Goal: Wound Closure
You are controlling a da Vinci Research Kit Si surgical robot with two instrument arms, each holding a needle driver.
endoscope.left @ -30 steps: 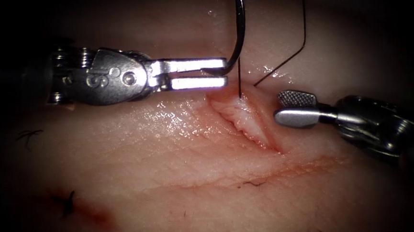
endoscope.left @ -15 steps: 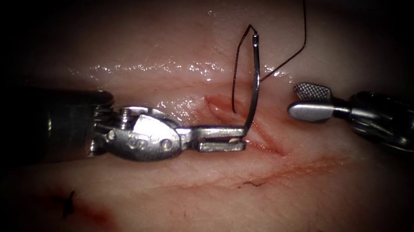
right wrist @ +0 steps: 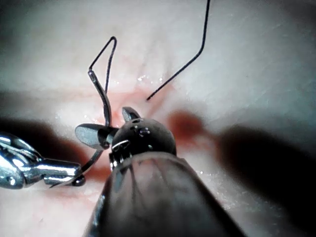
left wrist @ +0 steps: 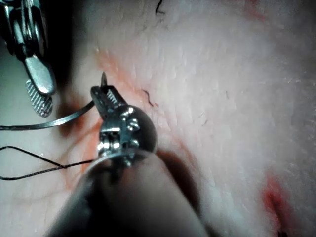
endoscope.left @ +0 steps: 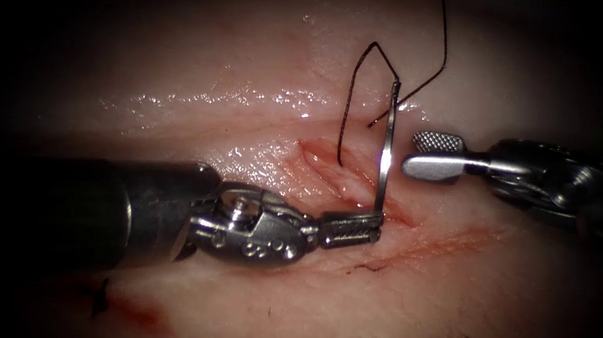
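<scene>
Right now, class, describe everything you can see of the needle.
The needle is a thin, curved, shiny steel wire. The left tool has its jaws shut on it close to the pointed end, whose tip pokes just past them. It stands nearly upright above the cut, clear of the tissue. Dark thread leaves its upper end.

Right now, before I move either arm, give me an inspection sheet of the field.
Surface: tissue wet, cut open, red fluid at lower left.
Job's things: needle out of the tissue, standing over the cut; thread loops from its tail into the cut.
Clutter: cut ends of thread on the tissue.
Grippers: left tool shut on the needle near its tip; right tool open, holding nothing.
Cables: nothing seen.
Surroundings: dark.
</scene>
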